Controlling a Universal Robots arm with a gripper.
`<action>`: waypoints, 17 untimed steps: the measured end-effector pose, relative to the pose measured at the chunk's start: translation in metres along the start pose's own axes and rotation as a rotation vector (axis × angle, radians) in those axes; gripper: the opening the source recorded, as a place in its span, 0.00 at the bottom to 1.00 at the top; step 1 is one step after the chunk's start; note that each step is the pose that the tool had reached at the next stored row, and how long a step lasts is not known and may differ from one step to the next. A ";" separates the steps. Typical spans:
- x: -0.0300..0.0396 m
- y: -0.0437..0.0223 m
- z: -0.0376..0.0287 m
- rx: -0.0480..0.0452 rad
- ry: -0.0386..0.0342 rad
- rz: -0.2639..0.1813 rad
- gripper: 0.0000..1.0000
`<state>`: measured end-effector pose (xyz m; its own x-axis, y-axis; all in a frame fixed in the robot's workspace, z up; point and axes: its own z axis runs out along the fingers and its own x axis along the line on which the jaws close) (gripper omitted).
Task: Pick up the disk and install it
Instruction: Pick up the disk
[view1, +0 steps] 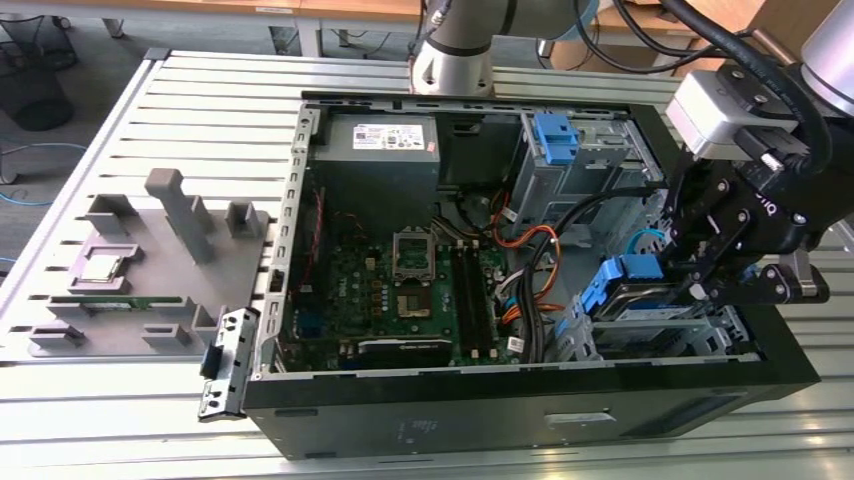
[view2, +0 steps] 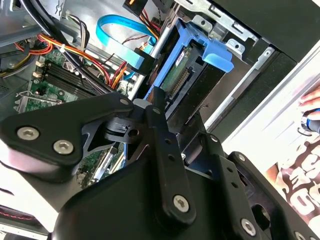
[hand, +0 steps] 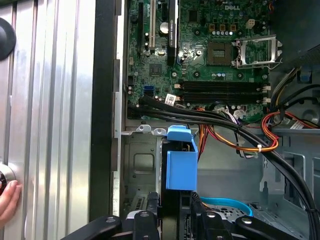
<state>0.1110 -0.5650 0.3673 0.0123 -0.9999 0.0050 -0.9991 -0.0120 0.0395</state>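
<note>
The disk (view1: 627, 288) stands on edge in the metal drive cage (view1: 667, 335) at the front corner of the open computer case, on the exterior view's right. Its blue bracket (hand: 181, 161) tops it in the first wrist view. In the second wrist view the blue bracket (view2: 200, 55) frames its connector edge. My gripper (view1: 697, 285) hangs right over it. Its black fingers (hand: 148, 216) sit against both sides of the disk (hand: 175, 212), shut on it. The lower part of the disk is hidden inside the cage.
Black, orange and blue cables (hand: 240, 132) run beside the cage, over the motherboard (view1: 414, 280). A second blue bracket (view1: 554, 138) sits in the far bay. A grey fixture tray (view1: 147, 250) holding a processor chip (view1: 107, 265) lies left. A person's hand (hand: 7, 200) rests outside the case.
</note>
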 end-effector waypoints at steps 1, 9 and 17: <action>0.0000 0.0000 -0.0007 0.0001 -0.0004 0.000 0.35; 0.0002 0.0013 -0.0325 0.0000 -0.0002 0.000 0.35; 0.0003 0.0027 -0.0688 0.0000 -0.0002 0.000 0.35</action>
<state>0.1110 -0.5649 0.4362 0.0122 -0.9999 0.0048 -0.9991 -0.0120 0.0395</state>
